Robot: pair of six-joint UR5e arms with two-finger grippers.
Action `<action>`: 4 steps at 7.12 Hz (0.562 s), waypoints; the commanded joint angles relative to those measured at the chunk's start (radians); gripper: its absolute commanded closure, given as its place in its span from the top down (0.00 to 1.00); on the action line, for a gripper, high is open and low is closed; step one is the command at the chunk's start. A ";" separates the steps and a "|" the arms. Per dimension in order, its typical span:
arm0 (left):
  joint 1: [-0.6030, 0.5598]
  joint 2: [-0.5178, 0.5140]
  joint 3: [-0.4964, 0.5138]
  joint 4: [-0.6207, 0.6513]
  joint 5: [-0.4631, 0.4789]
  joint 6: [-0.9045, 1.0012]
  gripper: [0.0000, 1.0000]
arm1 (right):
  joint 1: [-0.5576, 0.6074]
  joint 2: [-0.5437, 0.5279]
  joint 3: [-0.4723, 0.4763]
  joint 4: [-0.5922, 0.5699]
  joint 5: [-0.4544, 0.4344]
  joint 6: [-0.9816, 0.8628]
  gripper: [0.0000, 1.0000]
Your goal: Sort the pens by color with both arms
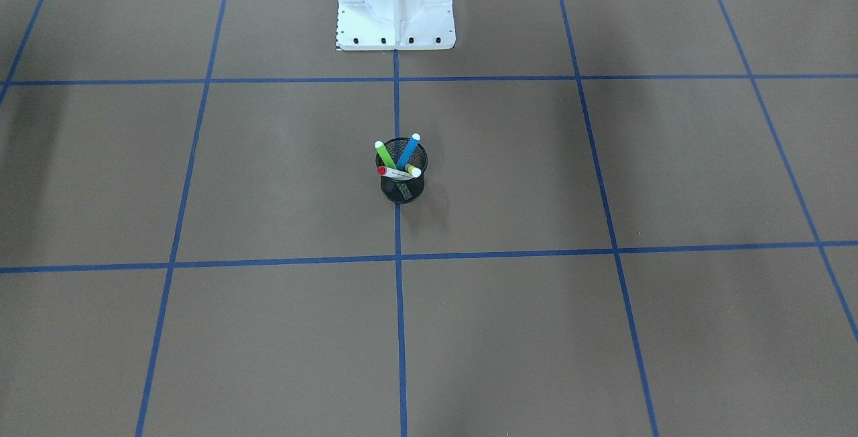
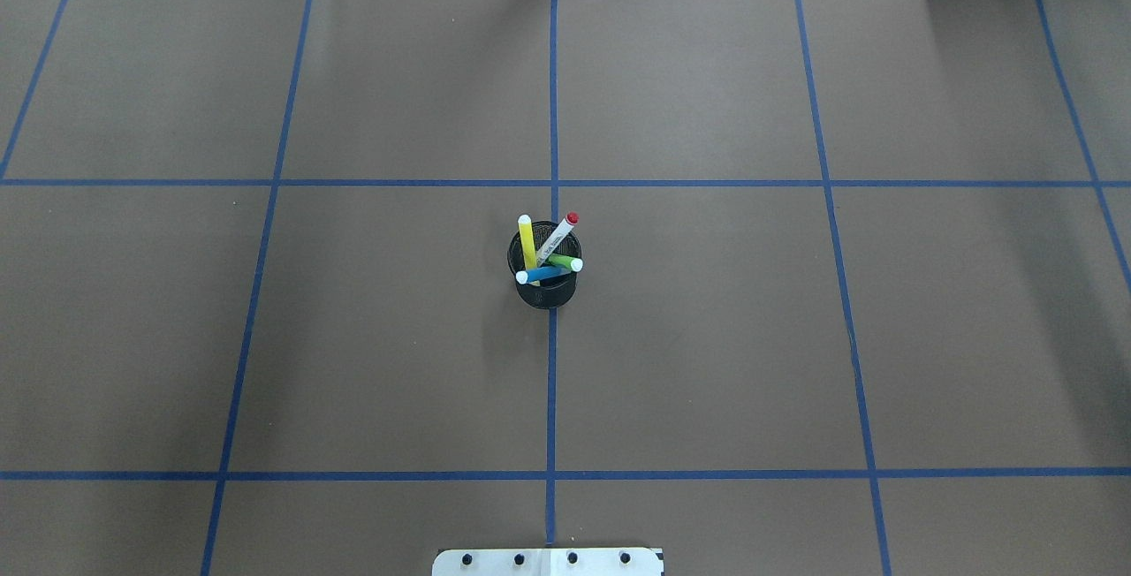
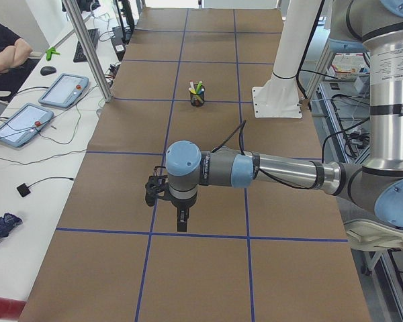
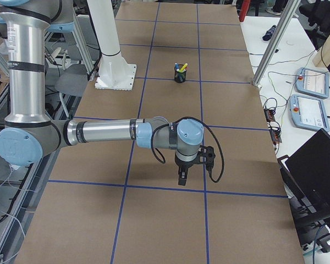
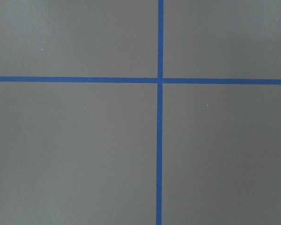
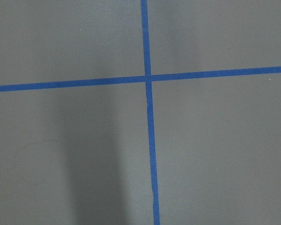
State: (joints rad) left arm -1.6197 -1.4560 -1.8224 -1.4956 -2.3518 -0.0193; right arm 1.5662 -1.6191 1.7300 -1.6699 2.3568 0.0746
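1. Nearest in the left side view: left gripper [image 3: 182, 227], pointed straight down above a tape crossing [image 5: 160, 79], well apart from the pens. Cannot tell whether open or closed: seen only from the side, with no fingers in its own wrist view. No pen near it.
2. Nearest in the right side view, mirrored: right gripper [image 4: 181, 180], also pointed down, above a second tape crossing [image 6: 147, 78]. Likewise cannot tell how the fingers stand. Probably held out toward the table's ends as a waiting pose, leaving the middle open to the fixed cameras.
3. Farther in, at the robot's edge of the brown table cover [image 2: 707, 364]: white base pedestal [image 2: 548, 562], astride the centre tape line.
4. Out from it, upright on that same line: black mesh cup [image 2: 546, 295]. Likely set there to lie within equal reach of both arms.
5. Inside the cup, all four pens: yellow pen [image 2: 528, 242], white pen with red ends [image 2: 557, 239], green pen [image 2: 564, 260], blue pen [image 2: 542, 274]. Propped slanting on the rim, crossed low down, tips fanned apart above it, so room around each tip for a pinch. Judged as nothing sorted yet; first lift best drawn along the pen's own lean.
6. Farthest, off the cover on the operators' side: two tablets [image 3: 64, 89].
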 commanded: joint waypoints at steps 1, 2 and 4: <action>0.001 -0.012 0.002 0.002 0.000 -0.002 1.00 | -0.002 0.019 0.000 -0.001 -0.001 0.002 1.00; 0.001 -0.021 -0.011 0.002 -0.003 -0.004 1.00 | -0.008 0.031 0.000 -0.005 -0.001 0.005 1.00; 0.009 -0.053 -0.023 -0.009 -0.017 -0.007 1.00 | -0.026 0.060 0.000 -0.005 0.002 0.048 1.00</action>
State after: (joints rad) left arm -1.6147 -1.4904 -1.8362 -1.4970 -2.3598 -0.0234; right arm 1.5517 -1.5800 1.7303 -1.6738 2.3562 0.0989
